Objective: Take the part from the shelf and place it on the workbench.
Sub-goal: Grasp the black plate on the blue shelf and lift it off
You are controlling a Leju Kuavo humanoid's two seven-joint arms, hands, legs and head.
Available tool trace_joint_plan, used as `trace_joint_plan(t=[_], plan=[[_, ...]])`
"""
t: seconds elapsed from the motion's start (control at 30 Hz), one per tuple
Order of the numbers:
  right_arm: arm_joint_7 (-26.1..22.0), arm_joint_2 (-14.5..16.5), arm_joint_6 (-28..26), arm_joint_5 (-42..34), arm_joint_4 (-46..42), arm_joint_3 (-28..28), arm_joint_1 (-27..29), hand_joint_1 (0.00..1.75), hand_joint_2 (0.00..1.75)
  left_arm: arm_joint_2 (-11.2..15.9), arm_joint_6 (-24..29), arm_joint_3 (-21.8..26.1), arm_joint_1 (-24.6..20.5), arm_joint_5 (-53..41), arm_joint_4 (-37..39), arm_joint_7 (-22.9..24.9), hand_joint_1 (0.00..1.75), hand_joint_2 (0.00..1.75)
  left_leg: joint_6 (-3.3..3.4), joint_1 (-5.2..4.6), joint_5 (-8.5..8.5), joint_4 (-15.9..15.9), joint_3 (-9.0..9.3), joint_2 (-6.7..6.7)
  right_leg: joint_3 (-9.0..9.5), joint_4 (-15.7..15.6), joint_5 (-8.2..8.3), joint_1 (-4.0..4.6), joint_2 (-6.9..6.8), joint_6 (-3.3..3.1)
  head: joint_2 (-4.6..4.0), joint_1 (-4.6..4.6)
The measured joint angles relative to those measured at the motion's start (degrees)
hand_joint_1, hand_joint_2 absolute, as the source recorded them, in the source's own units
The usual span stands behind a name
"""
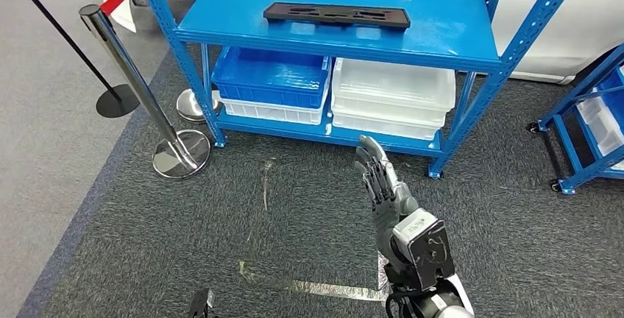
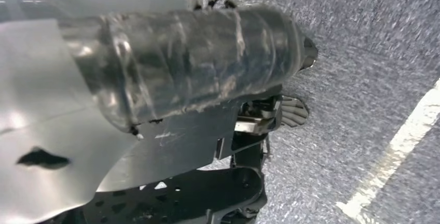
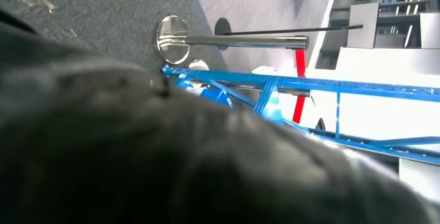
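Observation:
The part point(image 1: 336, 15) is a long flat black piece lying on the top board of the blue shelf point(image 1: 449, 34), about midway between its front and back. My right hand point(image 1: 379, 178) is raised over the carpet in front of the shelf's lower level, well short of the part, fingers stretched out and apart, holding nothing. It is a dark blur close to the lens in the right wrist view point(image 3: 155, 156). My left hand point(image 1: 199, 305) is a dark tip at the bottom edge of the head view; its fingers cannot be made out.
Blue and clear bins point(image 1: 272, 75) point(image 1: 394, 86) fill the shelf's lower level. A chrome stanchion point(image 1: 140, 86) with a round base stands left of the shelf. A second blue rack point(image 1: 589, 119) on wheels is at the right. Tape lines point(image 1: 316, 285) mark the grey carpet.

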Motion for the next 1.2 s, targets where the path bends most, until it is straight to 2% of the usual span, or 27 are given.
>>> trace_joint_plan(t=[0.03,0.07,0.13,0.17,0.2,0.23,0.27,0.3,0.33,0.37,0.43,0.5,0.53,0.57,0.63,0.67,0.7,0.73,0.8,0.83,0.87,0.97,1.03,1.07,1.13,1.17,1.2], plan=[[-0.01,-0.03,-0.07,0.14,-0.11,0.02,0.00,0.00,0.00,0.01,0.00,-0.03,-0.02,-0.14,0.01,0.07,0.00,0.00,-0.26,0.05,-0.93,1.93,-0.88,0.04,0.42,-0.20,-0.16,-0.10,-0.03,-0.37,0.00,-0.14],[-0.01,-0.05,-0.11,0.25,-0.22,0.05,0.01,0.00,0.00,0.02,-0.01,-0.07,-0.03,-0.28,0.02,0.11,0.00,0.00,-0.48,0.11,-2.15,5.00,-2.49,0.07,0.83,-0.30,-0.38,-0.11,-0.10,-0.68,0.00,-0.26],[0.00,-0.09,-0.23,0.36,-0.29,0.08,0.15,0.00,0.00,0.02,-0.10,-0.27,-0.09,-0.51,0.02,0.06,0.00,0.00,-0.77,0.15,-4.32,12.41,-6.97,0.07,1.41,-0.33,-0.91,0.04,-0.19,-1.03,0.00,-0.39],[0.01,-0.10,-0.28,0.33,-0.29,0.09,0.27,0.00,0.00,0.02,-0.20,-0.38,-0.10,-0.50,0.02,-0.03,0.00,0.00,-0.84,0.16,-4.43,14.79,-8.73,0.08,1.76,-0.33,-1.21,0.12,-0.17,-1.07,0.00,-0.38],[0.01,-0.11,-0.34,0.22,-0.29,0.09,0.40,0.00,0.00,0.02,-0.31,-0.46,-0.08,-0.32,0.03,-0.19,0.00,0.00,-0.83,0.16,-3.36,15.09,-9.49,0.08,2.21,-0.32,-1.55,0.17,-0.10,-1.08,0.00,-0.39],[0.00,-0.11,-0.36,0.03,-0.30,0.10,0.51,0.00,0.00,0.05,-0.39,-0.49,-0.06,0.01,0.04,-0.32,0.00,0.00,-0.72,0.16,-1.21,13.11,-9.09,0.08,2.78,-0.32,-1.93,0.21,0.00,-1.06,0.00,-0.40],[-0.03,-0.11,-0.34,-0.23,-0.30,0.12,0.61,0.00,0.00,0.09,-0.45,-0.50,-0.03,0.43,0.07,-0.43,0.00,0.00,-0.51,0.14,1.53,9.40,-7.83,0.08,3.45,-0.32,-2.37,0.22,0.10,-0.97,0.00,-0.40],[-0.11,-0.11,-0.28,-0.59,-0.28,0.16,0.72,0.00,0.00,0.13,-0.45,-0.50,0.00,0.83,0.12,-0.49,0.00,0.00,-0.23,0.04,3.58,5.76,-6.26,0.07,3.92,-0.35,-2.81,0.27,0.18,-0.80,0.00,-0.37],[-0.30,-0.11,-0.22,-1.02,-0.25,0.24,0.83,0.00,0.00,0.17,-0.43,-0.50,-0.03,1.16,0.16,-0.50,0.00,0.00,0.07,-0.14,4.66,2.58,-4.80,0.07,4.20,-0.36,-3.20,0.32,0.22,-0.54,0.00,-0.34],[-0.60,-0.11,-0.15,-1.49,-0.21,0.32,0.96,0.00,0.00,0.19,-0.39,-0.50,-0.06,1.41,0.20,-0.52,0.00,0.00,0.37,-0.32,4.81,0.76,-3.92,0.06,4.28,-0.40,-3.47,0.33,0.22,-0.25,0.00,-0.29],[-1.36,-0.11,0.00,-2.58,-0.14,0.46,1.23,0.00,0.00,0.20,-0.36,-0.50,-0.07,1.70,0.22,-0.76,0.00,0.00,0.88,-0.60,3.99,-0.37,-3.28,0.01,4.32,-0.68,-3.75,0.31,0.14,0.30,0.00,-0.22],[-2.11,-0.11,0.15,-3.66,-0.10,0.52,1.33,0.00,0.00,0.19,-0.37,-0.50,0.05,1.83,0.22,-1.20,0.00,0.00,1.33,-0.33,3.88,-1.13,-2.58,0.00,4.45,-0.31,-4.28,0.29,-0.03,0.80,0.00,-0.14],[-2.49,-0.11,0.18,-4.14,-0.08,0.53,1.30,0.00,0.00,0.19,-0.39,-0.50,0.06,1.83,0.22,-1.38,0.00,0.00,1.60,-0.15,3.80,-1.56,-2.06,0.05,3.86,1.16,-4.98,0.32,-0.11,1.02,0.00,-0.09],[-2.79,-0.11,0.12,-4.55,-0.03,0.54,1.29,0.00,0.00,0.19,-0.44,-0.50,0.05,1.78,0.23,-1.47,0.00,0.00,1.90,-0.04,3.65,-1.85,-1.54,0.10,2.41,3.96,-6.10,0.30,-0.16,1.20,0.00,-0.05],[-3.19,-0.11,-0.23,-5.28,0.23,0.55,1.41,0.00,0.00,0.20,-0.46,-0.50,-0.08,1.52,0.24,-1.51,0.00,0.00,2.40,-0.08,3.00,-1.95,-0.75,0.18,-2.34,11.67,-8.38,0.25,-0.19,1.45,0.00,0.01],[-3.28,-0.13,-0.45,-5.67,0.36,0.55,1.56,0.00,0.00,0.18,-0.38,-0.50,-0.09,1.37,0.24,-1.65,0.00,0.00,2.51,-0.08,2.61,-1.95,-0.30,0.18,-4.50,14.55,-8.65,0.18,-0.20,1.58,0.00,0.02],[-3.33,-0.15,-0.59,-6.10,0.46,0.54,1.74,0.00,0.00,0.15,-0.21,-0.50,-0.04,1.25,0.24,-1.96,0.00,0.00,2.52,-0.06,2.18,-1.94,0.24,0.16,-5.73,15.42,-7.78,0.09,-0.20,1.69,0.00,0.03],[-3.37,-0.20,-0.62,-6.57,0.50,0.53,1.90,0.00,0.00,0.06,0.02,-0.50,0.05,1.19,0.24,-2.42,0.00,0.00,2.45,-0.02,1.70,-1.92,0.88,0.13,-5.84,14.03,-5.80,-0.04,-0.21,1.78,0.00,0.03],[-3.39,-0.34,-0.24,-7.51,0.51,0.52,2.09,0.00,0.00,-0.14,0.40,-0.50,0.21,1.29,0.24,-3.30,0.00,0.00,2.00,0.00,0.52,-1.79,2.07,0.03,-3.70,7.08,-0.73,-0.31,-0.33,1.87,0.00,0.06],[-3.39,-0.40,0.05,-7.92,0.53,0.53,2.09,0.00,0.00,-0.22,0.53,-0.50,0.19,1.44,0.24,-3.51,0.00,0.00,1.64,-0.08,-0.12,-1.59,2.39,-0.02,-2.41,3.75,0.68,-0.33,-0.38,1.76,0.00,0.12],[-3.41,-0.43,0.35,-8.26,0.58,0.54,2.10,0.00,0.00,-0.24,0.60,-0.50,0.13,1.61,0.25,-3.56,0.00,0.00,1.28,-0.16,-0.61,-1.49,2.54,-0.03,-1.55,1.69,1.23,-0.29,-0.40,1.54,0.00,0.15],[-3.71,-0.42,1.00,-8.76,0.77,0.57,1.91,0.00,0.00,-0.21,0.66,-0.50,-0.06,2.09,0.26,-3.38,0.00,0.00,0.44,-0.21,-1.42,-1.68,2.92,0.05,-0.83,0.67,0.36,-0.10,-0.12,0.49,0.00,0.05],[-4.01,-0.37,1.25,-8.87,0.84,0.58,1.59,0.00,0.00,-0.17,0.65,-0.50,-0.12,2.34,0.27,-3.21,0.00,0.00,-0.11,-0.08,-2.58,0.17,2.49,0.12,-0.14,0.30,-0.08,-0.17,-0.09,-0.23,0.00,-0.10],[-4.09,-0.32,1.33,-8.92,0.84,0.59,1.40,0.00,0.00,-0.15,0.66,-0.50,-0.14,2.44,0.28,-3.14,0.00,0.00,-0.36,-0.01,-3.69,2.75,1.25,0.13,0.30,0.12,-0.34,-0.22,-0.17,-0.56,0.00,-0.15],[-4.13,-0.23,1.41,-8.96,0.85,0.61,1.10,0.00,0.00,-0.14,0.65,-0.50,-0.09,2.50,0.28,-3.06,0.00,0.00,-0.69,0.03,-6.10,10.33,-3.33,0.14,1.05,0.04,-1.00,-0.10,-0.34,-0.97,0.00,-0.23],[-4.13,-0.19,1.46,-9.00,0.86,0.63,1.05,0.00,0.00,-0.14,0.65,-0.50,-0.06,2.49,0.28,-3.04,0.00,0.00,-0.74,0.04,-6.46,13.41,-5.63,0.14,1.46,0.04,-1.38,0.00,-0.36,-1.03,0.00,-0.21],[-4.13,-0.16,1.49,-9.04,0.88,0.64,1.03,0.00,0.00,-0.13,0.64,-0.50,-0.05,2.47,0.28,-3.04,0.00,0.00,-0.71,0.04,-5.76,14.77,-7.18,0.14,1.98,0.04,-1.81,0.09,-0.35,-1.06,0.00,-0.21]])
